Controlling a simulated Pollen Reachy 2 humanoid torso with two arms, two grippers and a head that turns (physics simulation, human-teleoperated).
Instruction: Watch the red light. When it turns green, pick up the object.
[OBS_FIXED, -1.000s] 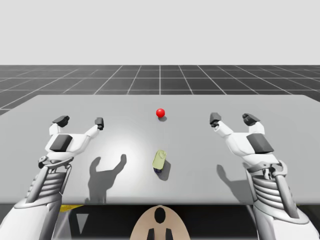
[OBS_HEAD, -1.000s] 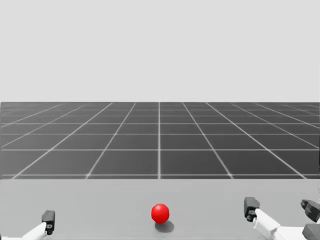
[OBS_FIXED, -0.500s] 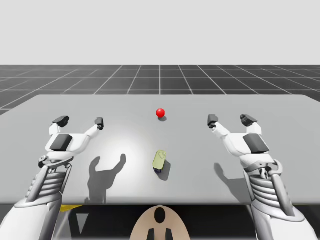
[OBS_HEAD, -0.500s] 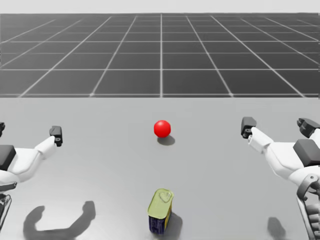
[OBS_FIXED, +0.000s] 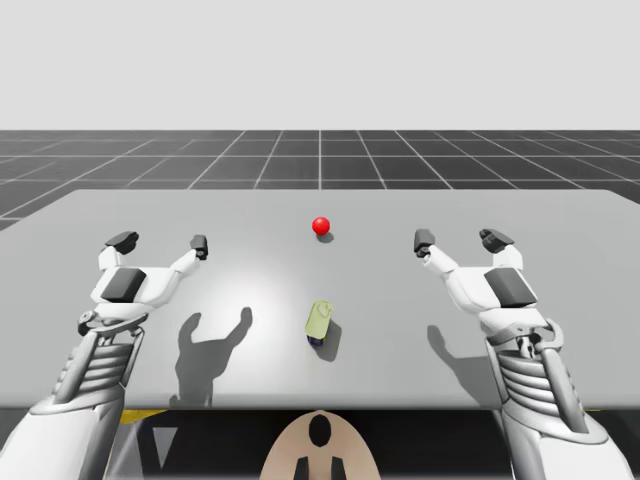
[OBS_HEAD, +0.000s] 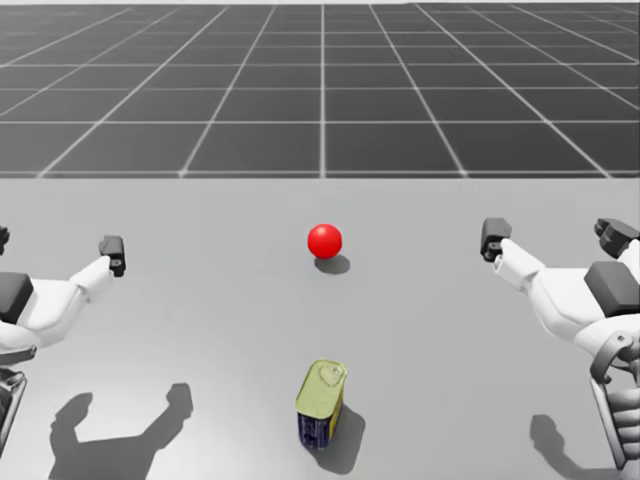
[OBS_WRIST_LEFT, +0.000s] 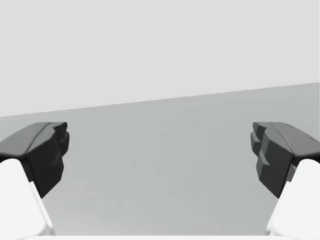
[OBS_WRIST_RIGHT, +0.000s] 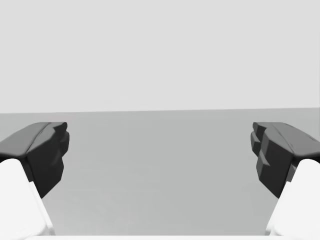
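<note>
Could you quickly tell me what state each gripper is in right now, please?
Left gripper: open, holding nothing.
Right gripper: open, holding nothing.

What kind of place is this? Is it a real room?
Most likely a computer-made test space, not a real room: a plain grey table, a dark grid floor stretching to a blank sky, and on the table a red ball light and one small can.

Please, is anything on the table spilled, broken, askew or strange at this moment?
Nothing stands out. The yellow-topped blue can sits whole on the table with nothing spilled, and the red light is beyond it. My left gripper and right gripper are open, well apart from the can.
</note>
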